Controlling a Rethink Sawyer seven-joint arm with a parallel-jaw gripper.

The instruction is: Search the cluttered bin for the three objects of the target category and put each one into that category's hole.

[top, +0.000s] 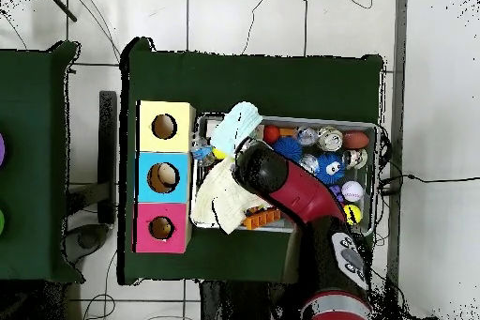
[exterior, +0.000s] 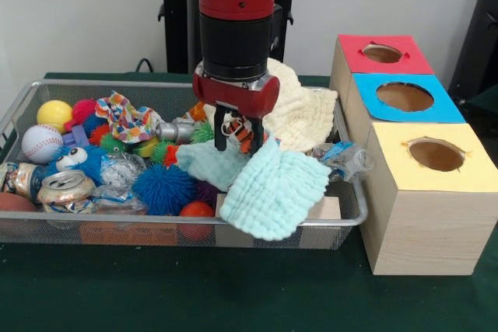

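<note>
My gripper (exterior: pixel 238 139) hangs low over the middle of the wire bin (exterior: pixel 19 103), fingers (exterior: pixel 220 139) apart, with an orange-and-black striped toy (exterior: pixel 242 131) showing between them. Just below and in front lies a mint-green cloth (exterior: pixel 268 184), draped over the bin's front rim; in the overhead view the mint cloth (top: pixel 234 129) spills past the bin's edge. A cream knitted cloth (exterior: pixel 302 110) lies behind the gripper at the bin's right end. Three wooden boxes stand beside the bin, with a red hole (exterior: pixel 382 53), a blue hole (exterior: pixel 405 96) and a yellow hole (exterior: pixel 436 155).
The bin's left half holds a yellow ball (exterior: pixel 54 113), a baseball (exterior: pixel 41 143), a patterned cloth (exterior: pixel 128 118), a blue spiky ball (exterior: pixel 163 188) and a crushed can (exterior: pixel 66 190). A crumpled plastic bottle (exterior: pixel 342 157) lies at the right rim. The arm (top: pixel 291 190) reaches down to the bin from above.
</note>
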